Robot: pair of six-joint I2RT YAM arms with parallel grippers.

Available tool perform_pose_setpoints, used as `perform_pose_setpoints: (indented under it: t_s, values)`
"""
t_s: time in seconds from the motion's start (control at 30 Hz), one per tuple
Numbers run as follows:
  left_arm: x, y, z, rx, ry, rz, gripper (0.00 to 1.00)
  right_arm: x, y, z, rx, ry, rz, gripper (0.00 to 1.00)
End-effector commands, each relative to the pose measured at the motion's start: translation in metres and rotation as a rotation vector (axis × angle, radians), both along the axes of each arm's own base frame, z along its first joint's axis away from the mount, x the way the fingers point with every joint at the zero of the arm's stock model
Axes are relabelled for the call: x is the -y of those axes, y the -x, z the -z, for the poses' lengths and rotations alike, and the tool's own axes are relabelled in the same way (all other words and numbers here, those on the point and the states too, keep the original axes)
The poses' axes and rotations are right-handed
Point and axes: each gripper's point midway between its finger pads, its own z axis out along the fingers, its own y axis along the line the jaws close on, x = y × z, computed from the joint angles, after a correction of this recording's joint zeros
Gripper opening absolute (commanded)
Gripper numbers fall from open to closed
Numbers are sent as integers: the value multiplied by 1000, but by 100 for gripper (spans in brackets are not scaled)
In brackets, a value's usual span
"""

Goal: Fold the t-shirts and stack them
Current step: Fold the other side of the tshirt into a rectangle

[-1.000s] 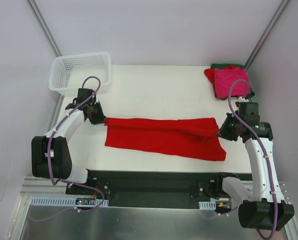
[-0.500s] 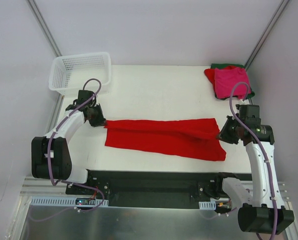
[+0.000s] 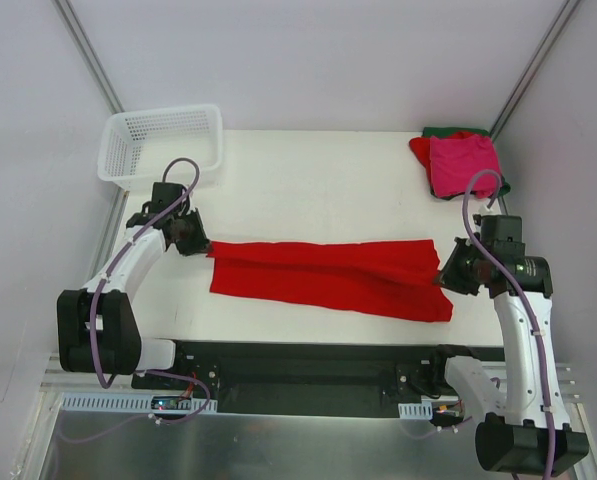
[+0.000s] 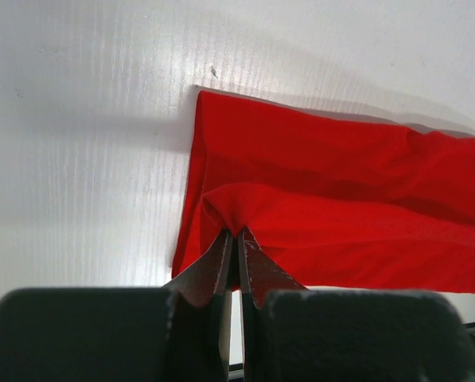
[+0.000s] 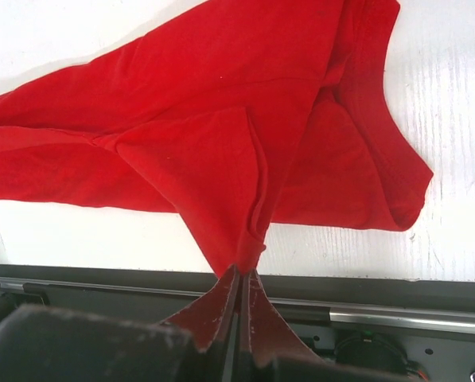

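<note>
Red and floppy, the bright red soft-cloth t-shirt (image 3: 328, 280) lies stretched long across the white tabletop (image 3: 308, 185), left fingers (image 4: 213, 274) and right fingers (image 5: 221, 302) each clenched on an end. Light, limp stuff; pinching corners looks best, it'll sag otherwise.

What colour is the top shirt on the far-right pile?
Magenta-pink folded cloth t-shirt, clearest in the top external view.

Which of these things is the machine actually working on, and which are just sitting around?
In the job: bright red t-shirt, pinched at its ends by the left pincer and right pincer; pile of t-shirts at the far right corner.
Lying about: white mesh basket at the far left corner.
</note>
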Motion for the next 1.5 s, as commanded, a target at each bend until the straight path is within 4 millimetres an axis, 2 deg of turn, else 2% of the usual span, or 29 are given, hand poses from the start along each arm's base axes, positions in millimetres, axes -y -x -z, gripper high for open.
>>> perform_pose_setpoints:
  t_s: [0.0, 0.23, 0.3, 0.37, 0.4, 0.47, 0.5, 0.63, 0.83, 1.1, 1.4, 1.43, 1.47]
  values:
    - [-5, 15, 4, -24, -13, 17, 0, 0, 7, -10, 12, 2, -4, 1]
    - [-1, 23, 15, -84, 1, 40, 0, 1, 11, -9, -1, 6, -10, 1]
    - [-2, 26, 20, -114, -1, 41, 5, 1, 11, -7, -9, 6, -13, 1]
    - [-2, 26, 22, -129, -3, 37, 18, 0, 11, -7, -12, 4, -16, 1]
    - [-3, 26, 24, -134, -9, 32, 38, 0, 10, -7, -13, 4, -17, 1]
    - [-5, 27, 25, -141, -18, 25, 46, 1, 10, -7, -13, 8, -17, 1]
    - [-6, 27, 24, -135, -23, 22, 62, 1, 11, -6, -15, 8, -17, 1]
    - [-10, 26, 22, -129, -45, 15, 84, 0, 12, -4, -21, 6, -20, 1]
    - [-6, 16, 0, -53, -22, 11, 85, 0, 11, 0, -28, 3, -25, 1]
    - [2, -12, -55, 149, 25, 19, 84, -6, 13, 10, -51, -26, -43, 1]
    - [19, -25, -54, 147, 125, 35, 82, -7, 30, 23, -100, -27, -59, 2]
    - [22, -27, -52, 141, 137, 38, 82, -8, 31, 22, -97, -34, -61, 5]
    - [24, -30, -53, 150, 144, 40, 82, -8, 33, 22, -101, -33, -56, 14]
